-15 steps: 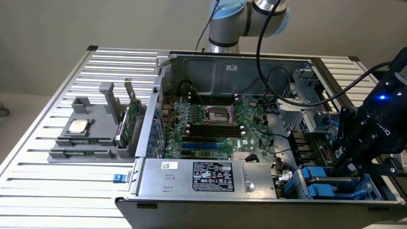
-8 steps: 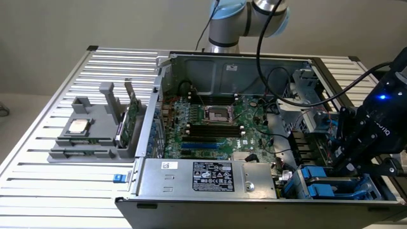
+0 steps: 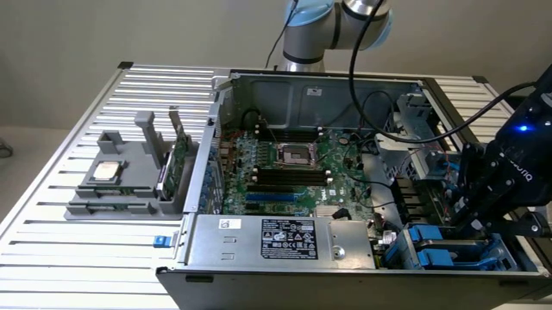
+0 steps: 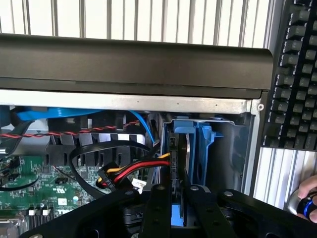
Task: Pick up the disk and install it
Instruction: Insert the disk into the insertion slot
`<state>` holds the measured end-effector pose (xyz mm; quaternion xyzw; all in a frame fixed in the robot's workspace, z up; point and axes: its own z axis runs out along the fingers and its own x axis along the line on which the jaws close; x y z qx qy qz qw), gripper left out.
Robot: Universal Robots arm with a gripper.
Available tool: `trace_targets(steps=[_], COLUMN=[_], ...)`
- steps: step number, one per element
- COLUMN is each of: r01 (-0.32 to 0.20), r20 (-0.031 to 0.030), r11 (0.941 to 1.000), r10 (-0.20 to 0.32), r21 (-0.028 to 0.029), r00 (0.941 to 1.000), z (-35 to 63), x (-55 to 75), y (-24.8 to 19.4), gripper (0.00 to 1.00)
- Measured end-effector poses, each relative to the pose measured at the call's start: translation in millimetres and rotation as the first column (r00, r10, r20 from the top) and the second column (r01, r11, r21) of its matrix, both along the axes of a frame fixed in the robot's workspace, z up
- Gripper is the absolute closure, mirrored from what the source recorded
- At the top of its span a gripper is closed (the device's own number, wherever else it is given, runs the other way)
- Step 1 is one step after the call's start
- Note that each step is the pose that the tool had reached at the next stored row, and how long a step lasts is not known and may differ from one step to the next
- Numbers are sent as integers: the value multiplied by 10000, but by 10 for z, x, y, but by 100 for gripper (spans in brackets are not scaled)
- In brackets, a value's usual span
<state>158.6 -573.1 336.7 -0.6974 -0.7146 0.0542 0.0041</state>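
Now claw [image 4: 177, 193] grips disk [image 4: 184, 148] (upright, in drive bay [image 4: 233, 144]).

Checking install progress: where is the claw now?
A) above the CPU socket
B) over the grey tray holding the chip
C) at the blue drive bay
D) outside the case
C: the claw sits at the drive bay, shut on the blue-framed disk.
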Motion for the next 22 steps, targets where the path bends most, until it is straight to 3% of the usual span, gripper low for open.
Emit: trace_targets(steps=[22], r01=[0], r20=[-169], r11=[10000], r10=[0], r21=[0], r00=[9999], z=[-20], x=[61], y=[0], gripper=[83])
